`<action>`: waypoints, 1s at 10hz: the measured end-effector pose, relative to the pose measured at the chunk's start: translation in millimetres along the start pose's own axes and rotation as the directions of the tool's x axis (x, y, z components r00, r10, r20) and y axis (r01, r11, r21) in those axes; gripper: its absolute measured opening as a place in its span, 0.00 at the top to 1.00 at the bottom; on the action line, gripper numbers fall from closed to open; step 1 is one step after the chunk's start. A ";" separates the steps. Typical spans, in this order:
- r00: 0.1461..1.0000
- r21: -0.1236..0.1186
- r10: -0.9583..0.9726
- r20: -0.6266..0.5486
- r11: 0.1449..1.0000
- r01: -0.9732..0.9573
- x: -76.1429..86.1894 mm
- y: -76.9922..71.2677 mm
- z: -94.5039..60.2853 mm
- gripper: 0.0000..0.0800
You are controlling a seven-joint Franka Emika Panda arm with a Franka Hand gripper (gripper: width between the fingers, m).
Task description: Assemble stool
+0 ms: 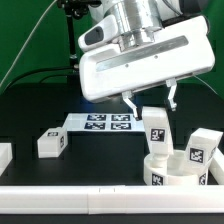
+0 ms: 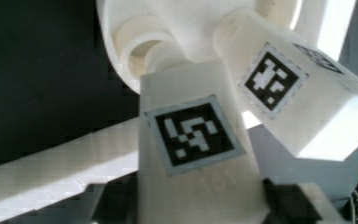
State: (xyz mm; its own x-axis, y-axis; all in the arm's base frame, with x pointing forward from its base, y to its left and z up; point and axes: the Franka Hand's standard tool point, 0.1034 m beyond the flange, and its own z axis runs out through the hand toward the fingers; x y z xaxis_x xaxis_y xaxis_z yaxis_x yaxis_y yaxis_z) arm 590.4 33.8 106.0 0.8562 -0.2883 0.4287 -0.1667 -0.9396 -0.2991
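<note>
My gripper [image 1: 150, 108] is shut on a white stool leg [image 1: 156, 128] with a square tag and holds it upright. The leg's lower end meets the top of the round white seat [image 1: 170, 172] at the front on the exterior view's right. A second leg [image 1: 203, 150] stands at the seat's far right side. In the wrist view the held leg [image 2: 197, 135] runs down between my gripper's [image 2: 197, 208] dark fingers [image 2: 114, 198]. The second leg [image 2: 297, 85] is beside it, and the seat's rim and a socket [image 2: 149, 52] lie beyond. I cannot tell whether the held leg is in a socket.
A third tagged leg [image 1: 50, 143] lies loose on the black table at the exterior view's left. The marker board [image 1: 103, 122] lies flat behind it. A white part [image 1: 4, 155] shows at the left edge. A plain white border block [image 1: 90, 207] runs along the front.
</note>
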 end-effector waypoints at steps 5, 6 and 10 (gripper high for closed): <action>1.000 -0.003 0.005 -0.002 1.000 -0.005 1.4 3.4 -0.8 0.59; 1.000 -0.004 0.007 -0.002 1.000 -0.007 2.4 4.6 -1.6 0.59; 1.000 -0.004 0.008 -0.002 1.000 -0.008 2.2 5.5 -1.4 0.59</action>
State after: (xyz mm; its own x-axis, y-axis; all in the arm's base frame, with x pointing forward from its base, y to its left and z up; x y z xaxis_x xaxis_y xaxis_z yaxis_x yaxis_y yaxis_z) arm 590.8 27.8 106.5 0.8539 -0.2962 0.4280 -0.1757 -0.9380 -0.2988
